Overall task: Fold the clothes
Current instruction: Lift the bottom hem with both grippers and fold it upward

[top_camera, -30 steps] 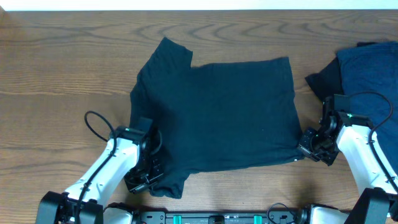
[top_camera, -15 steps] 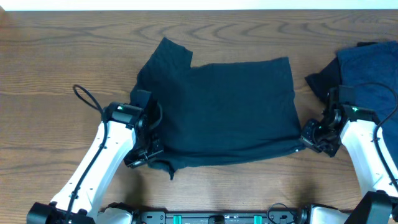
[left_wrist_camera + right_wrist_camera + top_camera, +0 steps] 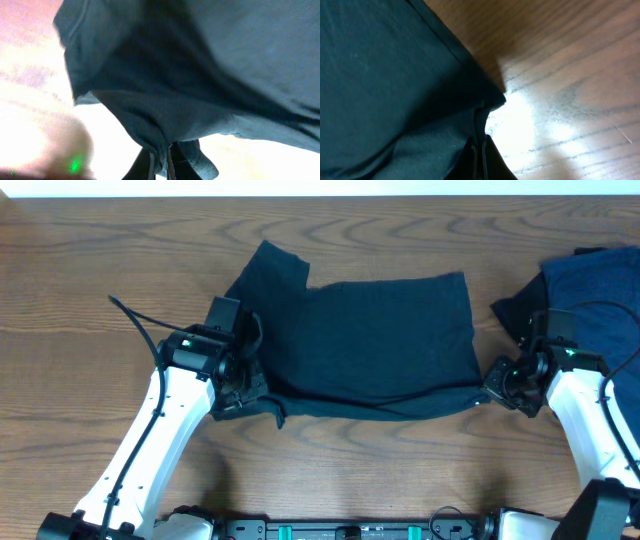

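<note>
As left fingers (image 3: 143, 167) and right fingers (image 3: 496, 167) pinch its near corners, T-shirt (image 3: 370, 340) lies long axis left-right, sleeve (image 3: 272, 268) pointing far-left.

Likely a lab (wood-grain table (image 3: 80, 280))

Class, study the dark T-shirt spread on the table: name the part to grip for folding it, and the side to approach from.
Grip the T-shirt by its two near corners, from the robot's side: it lies mostly flat, so only its thin edges offer a pinch. Left tool and right tool are shut there.
</note>
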Motion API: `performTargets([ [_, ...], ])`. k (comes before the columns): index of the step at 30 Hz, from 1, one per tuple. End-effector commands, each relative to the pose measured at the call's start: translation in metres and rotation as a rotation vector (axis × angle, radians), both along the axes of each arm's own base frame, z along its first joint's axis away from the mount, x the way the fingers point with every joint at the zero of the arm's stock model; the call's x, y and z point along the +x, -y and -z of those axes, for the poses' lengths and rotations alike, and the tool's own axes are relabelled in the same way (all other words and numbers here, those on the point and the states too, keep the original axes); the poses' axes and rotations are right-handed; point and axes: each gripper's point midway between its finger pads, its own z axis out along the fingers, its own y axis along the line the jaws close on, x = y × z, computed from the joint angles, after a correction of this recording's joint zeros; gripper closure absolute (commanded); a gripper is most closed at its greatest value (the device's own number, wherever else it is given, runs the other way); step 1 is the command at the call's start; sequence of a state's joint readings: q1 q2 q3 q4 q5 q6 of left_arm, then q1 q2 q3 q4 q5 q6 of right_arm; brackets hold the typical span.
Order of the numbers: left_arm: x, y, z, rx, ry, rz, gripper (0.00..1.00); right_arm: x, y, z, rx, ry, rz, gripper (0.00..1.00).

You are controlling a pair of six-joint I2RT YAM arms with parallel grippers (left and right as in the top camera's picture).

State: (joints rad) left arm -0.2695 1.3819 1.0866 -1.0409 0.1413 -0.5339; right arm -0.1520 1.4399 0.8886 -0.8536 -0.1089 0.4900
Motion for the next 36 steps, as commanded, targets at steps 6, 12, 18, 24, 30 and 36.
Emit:
performTargets([
  [6, 0.03, -0.01, 0.005, 0.093, 0.079, 0.029, 0.94, 0.024, 0.003, 0.006, 0.003, 0.049, 0.013, 0.99],
  [12, 0.055, -0.009, 0.024, 0.119, 0.106, 0.026, 0.94, 0.035, 0.005, 0.01, 0.001, 0.079, 0.027, 0.99],
  [18, 0.068, -0.008, 0.045, 0.138, 0.092, 0.023, 0.94, 0.045, 0.002, 0.017, -0.002, 0.109, 0.016, 0.99],
  [24, 0.069, -0.021, 0.056, 0.209, 0.068, -0.013, 0.94, 0.058, -0.006, 0.015, -0.007, 0.16, -0.015, 0.99],
  [30, 0.066, -0.022, 0.056, 0.211, 0.053, -0.038, 0.94, 0.058, -0.002, 0.02, -0.064, 0.145, 0.013, 0.99],
  [36, 0.059, -0.025, 0.057, 0.219, 0.026, -0.044, 0.94, 0.061, -0.004, 0.026, -0.066, 0.142, 0.006, 0.99],
])
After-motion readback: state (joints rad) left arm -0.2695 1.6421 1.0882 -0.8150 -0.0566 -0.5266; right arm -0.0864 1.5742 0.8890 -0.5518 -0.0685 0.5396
